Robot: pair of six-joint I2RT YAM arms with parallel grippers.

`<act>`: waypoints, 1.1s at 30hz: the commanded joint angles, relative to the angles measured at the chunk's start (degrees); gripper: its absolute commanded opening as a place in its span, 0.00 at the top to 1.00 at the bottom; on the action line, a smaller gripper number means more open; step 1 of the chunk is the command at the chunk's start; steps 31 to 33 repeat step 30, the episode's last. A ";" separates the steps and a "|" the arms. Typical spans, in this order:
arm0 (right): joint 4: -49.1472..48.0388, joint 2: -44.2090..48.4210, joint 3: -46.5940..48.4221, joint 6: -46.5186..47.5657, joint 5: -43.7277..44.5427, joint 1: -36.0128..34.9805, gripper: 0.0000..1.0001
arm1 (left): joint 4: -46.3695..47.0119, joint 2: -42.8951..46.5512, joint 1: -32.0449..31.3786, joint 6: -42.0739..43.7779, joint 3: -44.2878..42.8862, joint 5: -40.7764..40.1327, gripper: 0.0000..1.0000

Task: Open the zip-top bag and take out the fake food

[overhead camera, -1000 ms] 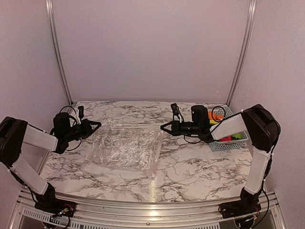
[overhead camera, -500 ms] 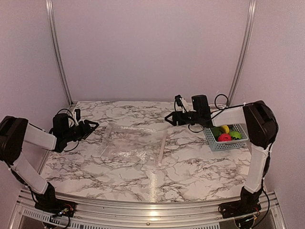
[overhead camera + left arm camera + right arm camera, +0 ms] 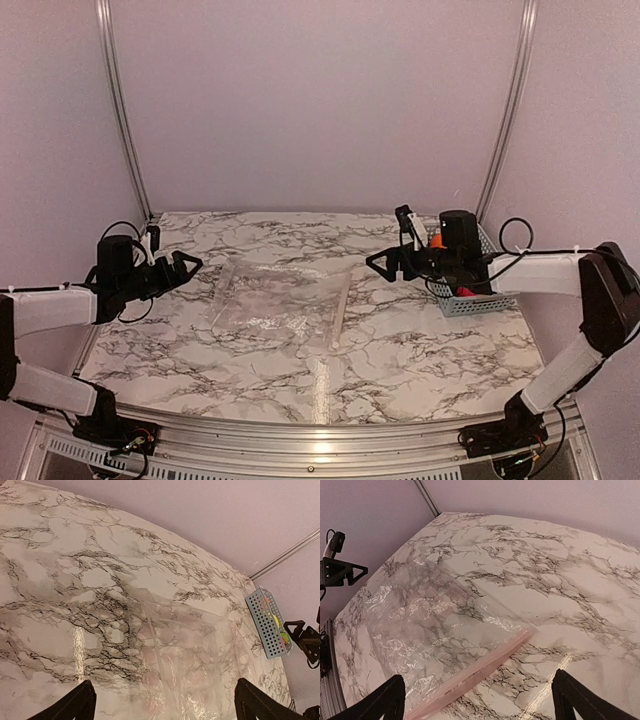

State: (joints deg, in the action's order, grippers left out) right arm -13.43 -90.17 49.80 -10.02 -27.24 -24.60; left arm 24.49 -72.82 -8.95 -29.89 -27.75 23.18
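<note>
Though flat, one zip-top bag

You've got soft, even pinkish light here, and it glares in a streak on the table; the bag glints, and both wrist views bend at their edges
</note>
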 commanded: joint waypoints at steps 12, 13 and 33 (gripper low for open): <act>-15.10 21.15 -22.58 -5.24 6.84 -0.17 0.01 | -20.07 8.22 -8.62 7.32 -5.48 -22.81 0.01; -15.62 21.81 -24.16 -5.50 7.19 -0.17 0.01 | -19.80 7.48 -9.42 7.38 -5.48 -22.90 0.01; -18.80 22.41 -28.80 -5.81 8.26 -0.18 0.01 | -14.03 2.49 -12.93 6.10 -4.46 -26.10 0.01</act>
